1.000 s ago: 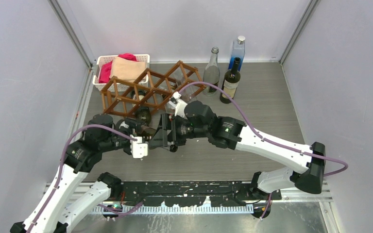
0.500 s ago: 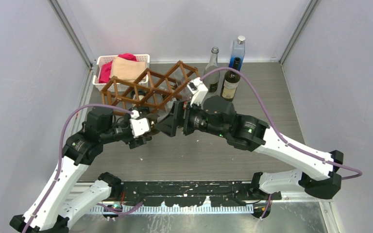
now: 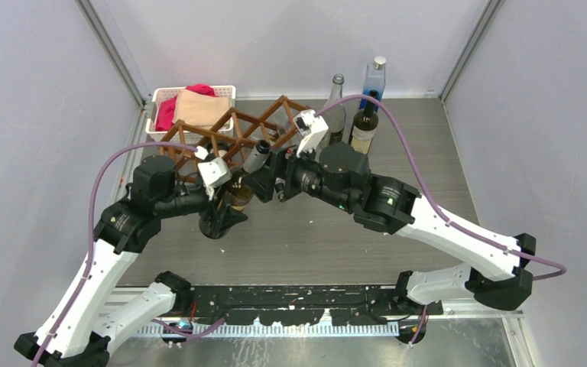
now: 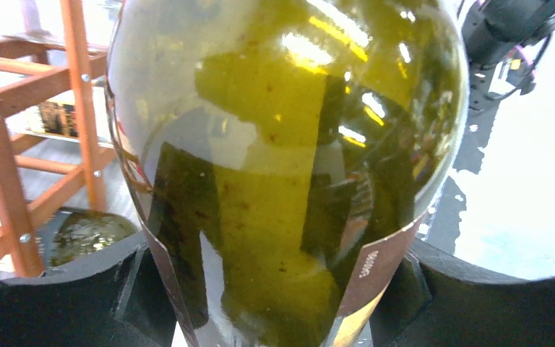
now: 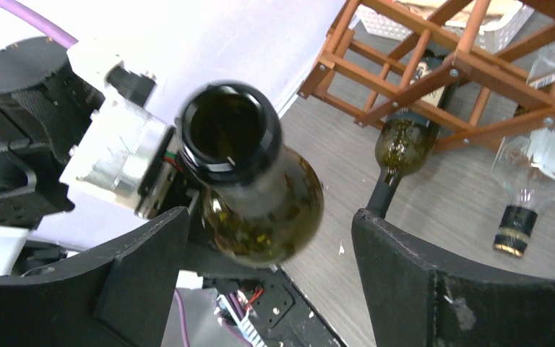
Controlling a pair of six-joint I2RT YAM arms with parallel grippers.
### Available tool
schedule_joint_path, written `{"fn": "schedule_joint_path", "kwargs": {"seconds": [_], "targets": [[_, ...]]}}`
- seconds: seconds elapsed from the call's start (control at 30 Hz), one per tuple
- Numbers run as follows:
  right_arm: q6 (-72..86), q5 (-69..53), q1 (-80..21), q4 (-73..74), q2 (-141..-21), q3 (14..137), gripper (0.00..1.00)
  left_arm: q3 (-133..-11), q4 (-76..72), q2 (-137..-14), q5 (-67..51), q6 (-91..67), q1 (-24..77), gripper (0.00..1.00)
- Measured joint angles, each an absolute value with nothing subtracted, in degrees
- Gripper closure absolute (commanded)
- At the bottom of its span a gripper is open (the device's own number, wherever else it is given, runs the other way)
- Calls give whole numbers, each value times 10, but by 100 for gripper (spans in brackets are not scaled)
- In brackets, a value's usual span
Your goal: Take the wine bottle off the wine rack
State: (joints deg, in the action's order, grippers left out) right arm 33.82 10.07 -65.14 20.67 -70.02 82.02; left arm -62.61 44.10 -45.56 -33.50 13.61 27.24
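Note:
My left gripper [image 3: 228, 210] is shut on the lower body of a green wine bottle [image 3: 256, 157] and holds it tilted, neck up and to the right, in front of the brown wooden wine rack [image 3: 233, 138]. The bottle [image 4: 282, 144] fills the left wrist view between the black fingers [image 4: 58, 289]. My right gripper [image 3: 266, 180] is open, and its fingers [image 5: 144, 275] stand either side of the bottle's neck and open mouth [image 5: 227, 130] without touching.
A green bottle [image 5: 405, 141] and a clear bottle [image 5: 542, 166] lie in the rack [image 5: 441, 65]. Three bottles stand at the back: clear [image 3: 335, 107], blue [image 3: 374, 76], dark [image 3: 364, 126]. A white basket [image 3: 160, 95] of cloths is behind the rack.
The left gripper has raised the bottle and swung its neck up toward the rack. The right arm has moved back and up, its open fingers now round the neck.

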Motion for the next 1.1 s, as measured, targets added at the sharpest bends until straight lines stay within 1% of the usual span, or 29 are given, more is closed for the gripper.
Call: {"fn": "schedule_joint_path", "kwargs": {"seconds": [0.07, 0.13, 0.2, 0.27, 0.3, 0.33, 0.37, 0.4, 0.43, 0.47, 0.5, 0.53, 0.57, 0.67, 0.83, 1.0, 1.1], "targets": [[328, 105, -651, 197, -719, 837, 19, -628, 442, -463, -349, 117, 272, 100], [315, 110, -651, 191, -738, 854, 25, -629, 445, -468, -359, 103, 272, 100], [303, 116, -651, 182, -755, 870, 35, -629, 448, -470, -367, 92, 272, 100], [294, 122, -651, 174, -770, 880, 47, -629, 448, -470, -373, 86, 272, 100], [289, 125, -651, 171, -775, 881, 56, -629, 449, -470, -375, 83, 272, 100], [286, 127, -651, 171, -778, 882, 69, -629, 449, -470, -377, 80, 272, 100], [286, 128, -651, 170, -782, 882, 87, -629, 449, -470, -378, 78, 272, 100], [289, 128, -651, 169, -785, 882, 97, -629, 449, -470, -378, 76, 272, 96], [287, 126, -651, 163, -788, 884, 99, -629, 450, -471, -379, 79, 272, 72], [289, 126, -651, 163, -788, 885, 99, -629, 452, -472, -381, 79, 272, 41], [288, 128, -652, 163, -788, 885, 99, -630, 454, -472, -380, 79, 272, 4], [289, 129, -652, 164, -788, 885, 99, -633, 457, -473, -377, 79, 272, 1], [288, 131, -652, 164, -788, 885, 99, -637, 462, -476, -372, 77, 273, 0], [269, 154, -654, 197, -787, 885, 99, -673, 487, -496, -343, 86, 272, 0], [224, 213, -650, 290, -773, 885, 99, -780, 587, -580, -305, 122, 258, 0], [192, 270, -629, 361, -700, 856, 99, -831, 653, -637, -302, 142, 201, 0], [180, 298, -594, 390, -640, 838, 99, -877, 690, -660, -301, 147, 173, 0]]}}
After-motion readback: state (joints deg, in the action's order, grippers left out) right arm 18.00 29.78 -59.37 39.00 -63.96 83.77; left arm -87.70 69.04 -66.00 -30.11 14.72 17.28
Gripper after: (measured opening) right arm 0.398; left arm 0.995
